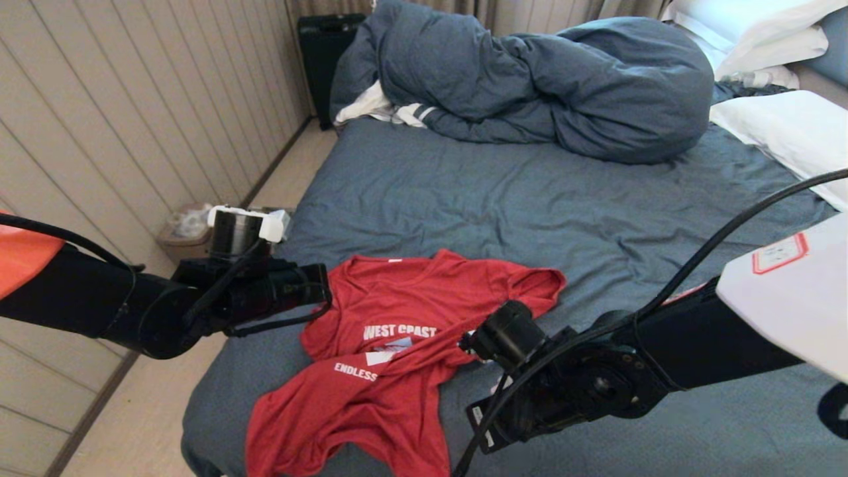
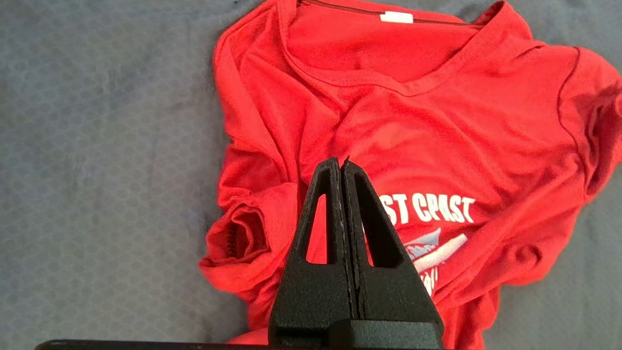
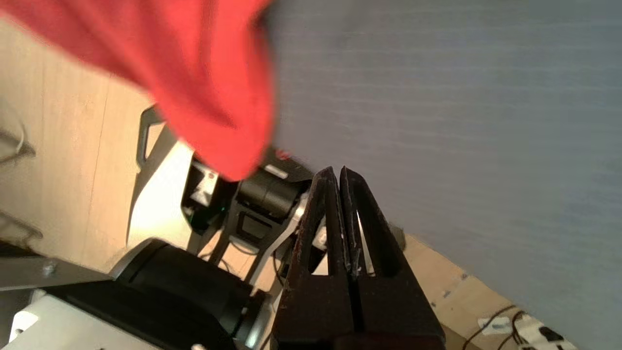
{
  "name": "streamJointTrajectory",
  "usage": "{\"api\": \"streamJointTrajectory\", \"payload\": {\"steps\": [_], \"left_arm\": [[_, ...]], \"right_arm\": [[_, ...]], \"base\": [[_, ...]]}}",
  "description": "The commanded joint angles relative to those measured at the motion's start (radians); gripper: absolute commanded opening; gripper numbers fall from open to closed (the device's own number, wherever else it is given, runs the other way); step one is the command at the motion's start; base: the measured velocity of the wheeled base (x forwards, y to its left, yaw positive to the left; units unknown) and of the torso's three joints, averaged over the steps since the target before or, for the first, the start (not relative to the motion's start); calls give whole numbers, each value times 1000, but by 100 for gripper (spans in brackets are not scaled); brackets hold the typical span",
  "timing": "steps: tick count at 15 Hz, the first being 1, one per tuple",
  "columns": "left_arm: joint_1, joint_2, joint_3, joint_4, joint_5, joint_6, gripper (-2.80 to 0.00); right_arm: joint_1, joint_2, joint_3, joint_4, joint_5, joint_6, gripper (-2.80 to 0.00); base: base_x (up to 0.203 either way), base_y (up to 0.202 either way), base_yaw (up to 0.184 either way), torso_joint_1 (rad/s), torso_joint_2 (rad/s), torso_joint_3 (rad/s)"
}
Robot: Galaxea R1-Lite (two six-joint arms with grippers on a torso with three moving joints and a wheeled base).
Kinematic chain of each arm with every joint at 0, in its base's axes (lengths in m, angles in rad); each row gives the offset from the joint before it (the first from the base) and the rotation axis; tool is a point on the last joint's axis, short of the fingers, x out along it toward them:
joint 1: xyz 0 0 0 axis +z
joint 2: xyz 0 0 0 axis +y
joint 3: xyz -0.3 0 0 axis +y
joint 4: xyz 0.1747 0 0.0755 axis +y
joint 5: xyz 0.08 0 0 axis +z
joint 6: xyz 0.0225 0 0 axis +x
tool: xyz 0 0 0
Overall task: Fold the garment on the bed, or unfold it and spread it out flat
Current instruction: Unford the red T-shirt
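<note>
Red shirt [image 1: 391,344] crumpled, lower middle, on bed [image 1: 530,199]; left gripper [image 2: 341,163] and right gripper [image 3: 338,170] fingers together, empty

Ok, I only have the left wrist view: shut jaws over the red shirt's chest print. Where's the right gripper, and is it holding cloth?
Observer: The right gripper is empty, its jaws shut together with no cloth between them; it points past the bed's edge toward the floor.
Operator: How does the whole shirt lie?
Observer: The garment is crumpled near the bed's near left corner, its lower part twisted and reaching the mattress edge.
Operator: Anything else on the bed?
Observer: A bunched duvet lies at the far side, well apart from the shirt.
Operator: And my left gripper?
Observer: The left gripper hangs above the chest, gripping nothing.
</note>
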Motion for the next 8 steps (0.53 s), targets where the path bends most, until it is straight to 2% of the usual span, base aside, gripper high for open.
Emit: {"api": "streamJointTrajectory", "payload": {"steps": [1,8], "left_arm": [[1,5,1,-3,1,-3,-280],[1,6,2,-3,1,-3,-280]], "right_arm": [[27,40,2,-5,0,5,0],[89,107,18,-48,3,22,0]], "base": [[0,0,0,0,0,0],[0,0,0,0,0,0]]}}
